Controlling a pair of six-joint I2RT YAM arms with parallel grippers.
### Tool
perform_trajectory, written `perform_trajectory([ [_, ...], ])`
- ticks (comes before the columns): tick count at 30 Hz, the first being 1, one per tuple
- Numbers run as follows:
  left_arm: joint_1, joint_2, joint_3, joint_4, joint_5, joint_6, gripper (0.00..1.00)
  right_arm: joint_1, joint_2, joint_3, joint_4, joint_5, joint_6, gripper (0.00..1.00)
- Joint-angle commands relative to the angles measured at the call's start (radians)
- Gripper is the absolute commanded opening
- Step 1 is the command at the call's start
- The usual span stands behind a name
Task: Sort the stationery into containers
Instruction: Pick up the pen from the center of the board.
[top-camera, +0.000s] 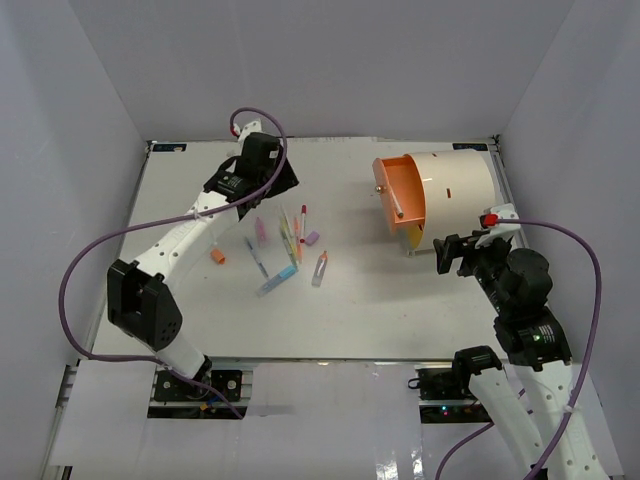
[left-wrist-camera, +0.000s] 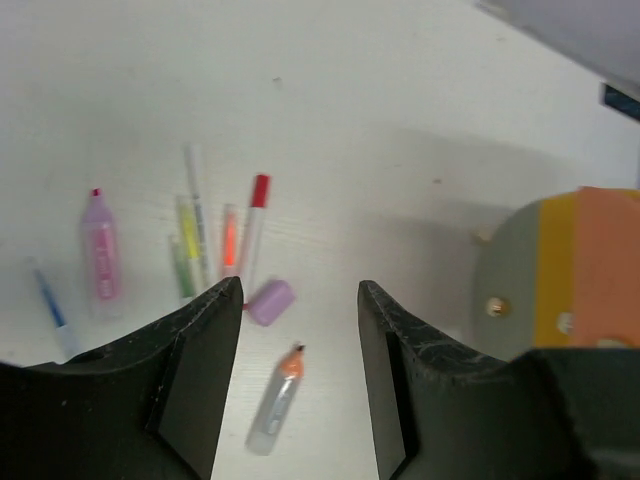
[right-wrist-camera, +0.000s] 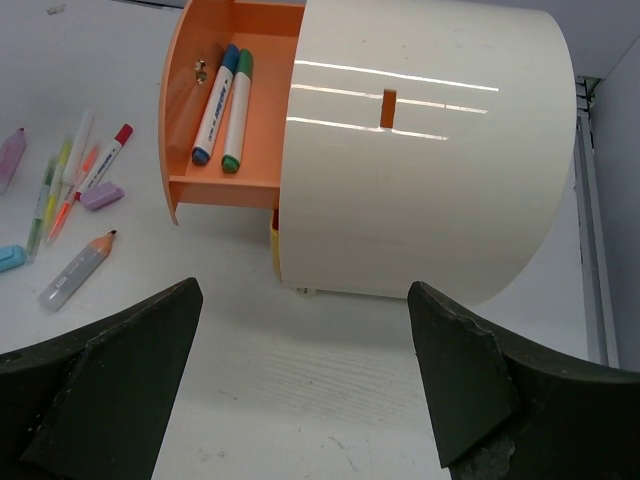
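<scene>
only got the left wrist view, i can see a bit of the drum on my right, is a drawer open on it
Observer: Yes, the orange drawer stands pulled out of the drum.
Operator: anything in it yet
Observer: Two: a blue marker and a green marker, lying side by side.
Operator: and the right end effector
Observer: The right end effector is open and empty, pointed at the drum.
</scene>
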Motion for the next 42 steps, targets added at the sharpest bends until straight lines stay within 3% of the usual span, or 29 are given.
perform_trajectory([
  [1,0.042,-0.014,-0.077,-0.056,0.017,0.055,0.60,0.008,0.027,0.037,0.022,0.002,-0.008,0.90],
  [6,0.116,-0.089,-0.152,-0.053,0.032,0.115,0.61,0.009,0.128,0.174,-0.041,-0.061,0.002,0.90],
  [12,0.286,-0.213,-0.277,-0.009,0.084,0.210,0.63,0.011,0.326,0.453,-0.141,-0.141,0.058,0.90],
  [18,0.378,-0.319,-0.451,0.091,0.141,0.279,0.76,0.061,0.568,0.752,-0.205,-0.184,0.120,0.90],
  [22,0.383,-0.415,-0.551,0.169,0.149,0.290,0.85,0.303,0.750,0.904,-0.240,-0.019,0.161,0.90],
  [23,0.383,-0.431,-0.570,0.180,0.147,0.293,0.88,0.339,0.818,0.928,-0.244,0.075,0.179,0.90],
  [30,0.383,-0.553,-0.715,0.237,0.182,0.310,0.98,0.523,1.132,1.120,-0.259,0.186,0.245,0.90],
  [34,0.383,-0.601,-0.793,0.267,0.199,0.322,0.98,0.561,1.317,1.264,-0.299,0.235,0.293,0.90],
  [42,0.382,-0.659,-0.814,0.281,0.204,0.319,0.98,0.568,1.618,1.323,-0.285,0.299,0.419,0.99],
])
